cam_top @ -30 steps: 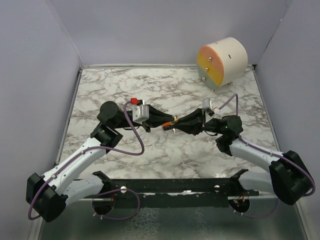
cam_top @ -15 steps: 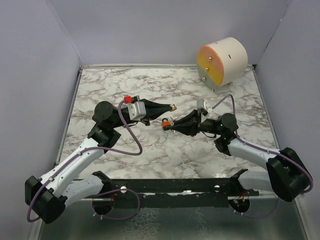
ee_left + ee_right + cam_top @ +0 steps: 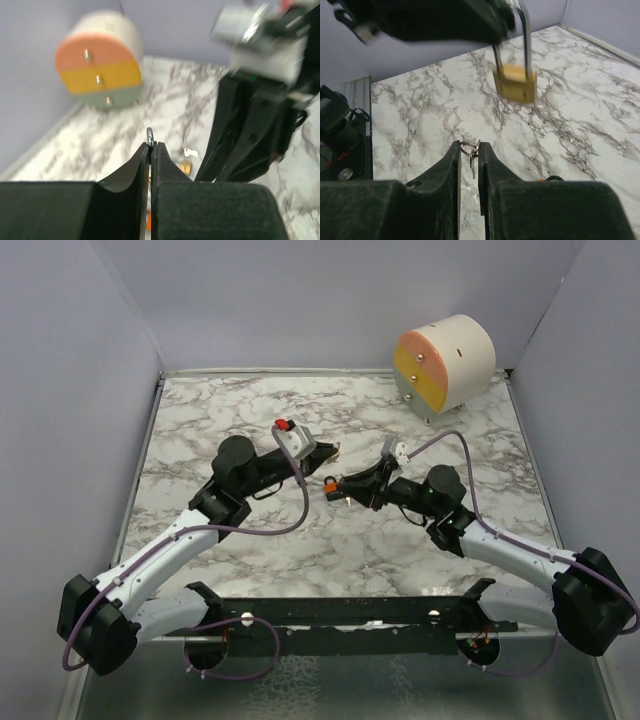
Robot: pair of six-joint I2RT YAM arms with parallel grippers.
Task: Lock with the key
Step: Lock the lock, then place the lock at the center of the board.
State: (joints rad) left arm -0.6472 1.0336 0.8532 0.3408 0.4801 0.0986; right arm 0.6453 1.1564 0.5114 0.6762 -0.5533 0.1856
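Observation:
My left gripper [image 3: 330, 451] [image 3: 150, 145] is shut on the steel shackle [image 3: 149, 135] of a brass padlock [image 3: 515, 85]. In the right wrist view the padlock hangs body down in the air below the left gripper's black fingers. My right gripper [image 3: 334, 489] [image 3: 469, 146] is shut on a small key ring [image 3: 468, 148], and a key hangs down between its fingers. In the top view it sits just in front of and slightly below the left gripper, tips nearly meeting at mid-table. The padlock's keyhole is hidden.
A round drawer unit [image 3: 445, 365] [image 3: 97, 65] with pink, yellow and green fronts stands at the back right corner. Grey walls enclose the marble table [image 3: 240, 410] on three sides. A black rail [image 3: 330, 610] runs along the near edge.
The two grippers were joined at mid-table a second ago. The left gripper has pulled back and away with the padlock. The right gripper has shifted slightly left with the key.

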